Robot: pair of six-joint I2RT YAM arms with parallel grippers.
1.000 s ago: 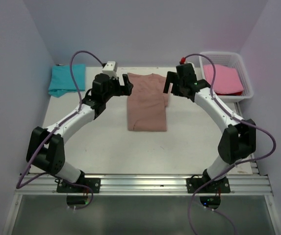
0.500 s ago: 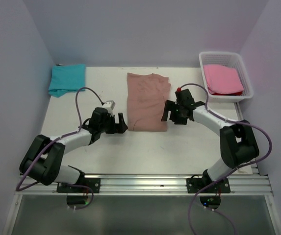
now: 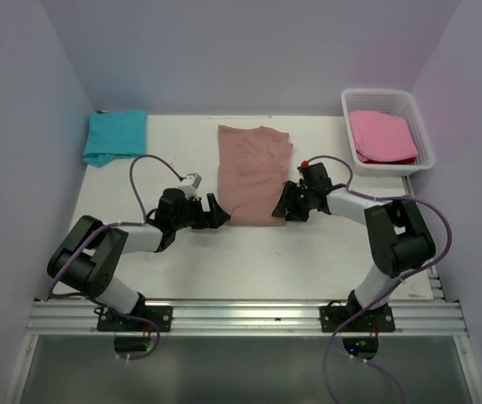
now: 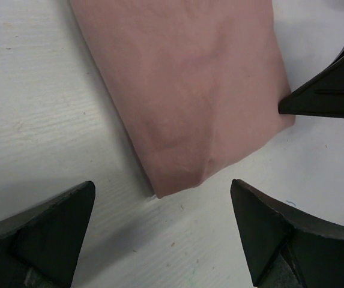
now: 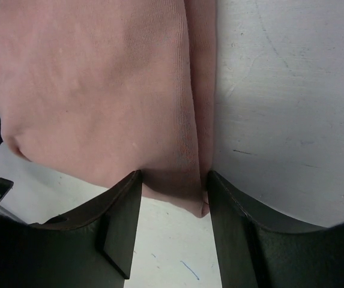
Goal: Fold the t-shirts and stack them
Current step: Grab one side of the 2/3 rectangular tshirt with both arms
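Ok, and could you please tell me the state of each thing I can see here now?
Salmon-brown t-shirt: folded lengthwise, lying flat.
Teal t-shirt: folded, far left.
Pink t-shirt: folded, inside the basket.
Basket: upright, far right.
Left pincer: open wide, at the salmon-brown shirt's near left corner, not gripping it.
Right pincer: jaws part-way apart, astride that shirt's near right corner; grip unclear.

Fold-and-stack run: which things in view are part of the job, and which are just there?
Job:
- salmon-brown t-shirt
- teal t-shirt
- pink t-shirt

Just there:
- white basket, which holds the pink t-shirt
- table
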